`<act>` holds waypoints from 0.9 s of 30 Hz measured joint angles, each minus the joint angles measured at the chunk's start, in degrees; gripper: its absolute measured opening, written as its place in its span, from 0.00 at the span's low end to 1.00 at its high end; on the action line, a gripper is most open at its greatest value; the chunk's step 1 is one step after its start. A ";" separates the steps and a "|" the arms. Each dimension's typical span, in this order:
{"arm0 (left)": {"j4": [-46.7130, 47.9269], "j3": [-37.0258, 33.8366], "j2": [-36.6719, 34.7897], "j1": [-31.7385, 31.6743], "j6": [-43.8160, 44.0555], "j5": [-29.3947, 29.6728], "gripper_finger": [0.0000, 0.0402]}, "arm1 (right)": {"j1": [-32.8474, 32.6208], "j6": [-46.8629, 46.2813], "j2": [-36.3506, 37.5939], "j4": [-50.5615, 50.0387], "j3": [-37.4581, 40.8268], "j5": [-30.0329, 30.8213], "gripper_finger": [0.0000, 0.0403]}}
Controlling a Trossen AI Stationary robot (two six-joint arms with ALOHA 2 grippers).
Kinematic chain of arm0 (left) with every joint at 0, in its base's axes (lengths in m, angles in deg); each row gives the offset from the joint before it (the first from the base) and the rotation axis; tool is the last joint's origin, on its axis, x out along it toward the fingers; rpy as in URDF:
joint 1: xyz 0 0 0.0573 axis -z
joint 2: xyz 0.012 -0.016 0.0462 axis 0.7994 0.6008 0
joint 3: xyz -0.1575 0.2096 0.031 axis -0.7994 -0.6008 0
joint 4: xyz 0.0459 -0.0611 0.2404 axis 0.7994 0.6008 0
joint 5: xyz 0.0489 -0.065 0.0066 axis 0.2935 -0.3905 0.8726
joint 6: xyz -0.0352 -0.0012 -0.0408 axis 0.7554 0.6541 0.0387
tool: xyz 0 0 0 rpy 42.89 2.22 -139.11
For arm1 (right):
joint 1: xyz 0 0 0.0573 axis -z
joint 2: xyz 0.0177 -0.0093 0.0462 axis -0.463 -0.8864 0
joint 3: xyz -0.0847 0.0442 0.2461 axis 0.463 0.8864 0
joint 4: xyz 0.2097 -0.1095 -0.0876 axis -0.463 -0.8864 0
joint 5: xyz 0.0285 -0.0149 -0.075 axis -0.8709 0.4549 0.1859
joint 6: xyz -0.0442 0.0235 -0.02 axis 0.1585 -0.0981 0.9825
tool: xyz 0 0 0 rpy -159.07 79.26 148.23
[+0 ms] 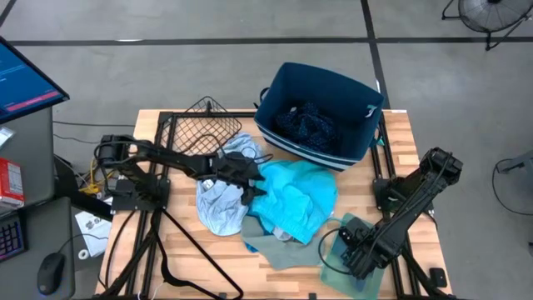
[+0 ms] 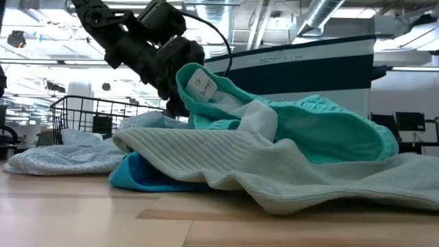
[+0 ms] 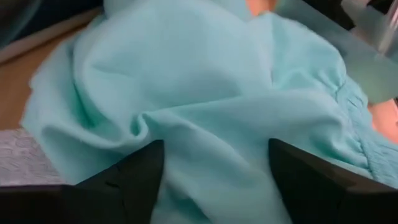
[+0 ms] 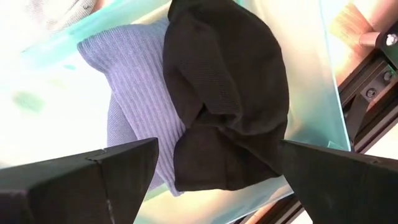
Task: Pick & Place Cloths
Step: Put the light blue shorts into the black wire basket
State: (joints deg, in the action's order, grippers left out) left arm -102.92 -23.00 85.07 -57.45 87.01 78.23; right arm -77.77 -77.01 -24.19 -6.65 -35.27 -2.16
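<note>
The bright turquoise cloth (image 1: pixel 296 200) lies crumpled mid-table, and its labelled edge (image 2: pixel 199 81) stands up beside my left gripper (image 1: pixel 248 182). That gripper is open, its fingers either side of a turquoise fold (image 3: pixel 211 124). Left of it, the pale blue-white cloth (image 1: pixel 218 204) lies on the table. A grey ribbed cloth (image 2: pixel 274 165) sits at the near edge, partly under the turquoise one. The dark navy patterned cloth (image 1: pixel 308 125) is in the navy bin (image 1: pixel 354 96). My right gripper (image 4: pixel 217 155) hovers open over a small black cloth (image 4: pixel 230 93) and a grey ribbed piece (image 4: pixel 137 99) in the green tray (image 4: pixel 311 50). My left gripper comes down on the turquoise cloth from above, and a raised fold (image 3: pixel 211 124) sits between its open fingers. Whether the fingers touch the fabric, I cannot tell.
A black wire basket (image 1: pixel 204 125) stands at the far left of the table, behind the left arm. The navy bin takes up the far middle. The green tray (image 1: pixel 331 243) sits at the near right corner under the right arm. A strip of bare wood (image 1: pixel 191 258) shows along the near edge.
</note>
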 joint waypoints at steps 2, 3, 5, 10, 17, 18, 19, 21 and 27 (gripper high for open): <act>0.08 0.00 0.16 0.39 -0.02 0.42 0.59 | 0.08 0.00 0.00 0.04 0.00 0.00 0.80; -0.03 0.00 0.17 0.52 -0.01 0.80 0.54 | 0.08 0.00 0.00 0.04 0.00 0.00 0.80; -0.02 0.00 0.16 0.65 -0.04 0.90 0.43 | 0.08 0.00 0.00 0.04 0.00 0.00 0.80; -0.01 0.00 0.16 0.38 0.35 -0.91 0.08 | 0.25 0.00 0.00 0.38 0.00 0.00 0.80; -0.19 -0.02 -3.22 0.20 3.26 -3.42 0.00 | 1.67 0.02 0.00 0.43 0.00 0.42 0.80; -0.51 -0.02 -4.39 0.20 2.85 -3.36 0.00 | 1.91 0.01 0.00 0.45 0.00 0.60 0.80; -0.37 -0.02 -5.84 0.20 1.71 -3.21 0.00 | 2.05 0.02 -0.02 0.48 0.00 0.88 0.80; -0.28 -0.02 -9.20 0.20 -1.17 -2.14 0.00 | 2.41 0.00 -0.02 0.52 0.00 1.60 0.80; -0.45 -0.02 -22.16 -0.20 -6.96 2.86 0.00 | 3.14 0.02 -0.02 0.68 0.00 3.64 0.80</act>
State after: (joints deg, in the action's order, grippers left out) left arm -103.37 -23.02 62.92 -57.65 80.06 81.09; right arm -74.63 -76.99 -24.21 -5.97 -35.27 1.47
